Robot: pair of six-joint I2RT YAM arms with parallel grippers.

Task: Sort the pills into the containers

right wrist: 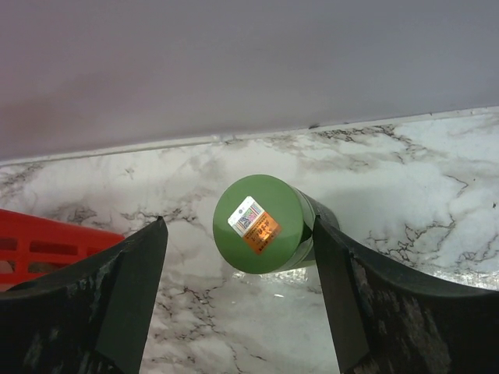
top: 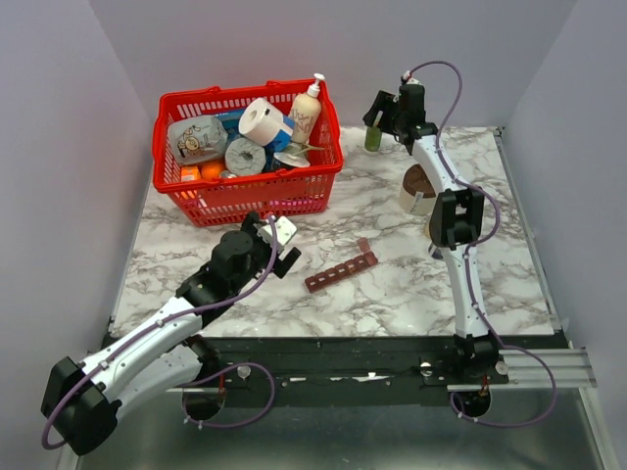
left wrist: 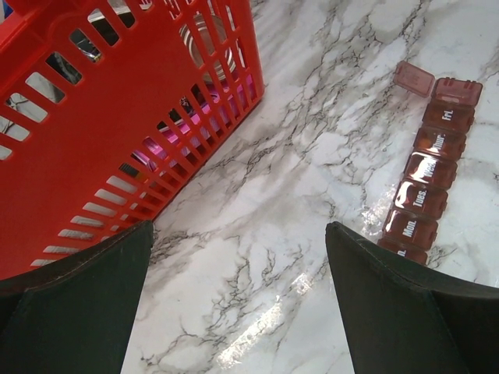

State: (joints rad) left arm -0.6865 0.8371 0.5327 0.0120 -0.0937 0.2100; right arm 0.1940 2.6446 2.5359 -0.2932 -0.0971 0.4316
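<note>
Both spread wide, the left gripper (left wrist: 239, 230) hangs over the worktop (left wrist: 312, 156) between red basket (left wrist: 93, 156) and pill organizer (left wrist: 425, 183) while the right gripper (right wrist: 238, 226) straddles a green bottle (right wrist: 269, 202)

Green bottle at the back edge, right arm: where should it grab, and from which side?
Pinch the green bottle across its round sides, just below its flat top, coming from above and the near side. It stands upright and is cylindrical, so any jaw angle should fit, and the wall is close behind it. The right gripper is open and straddles it.
</note>
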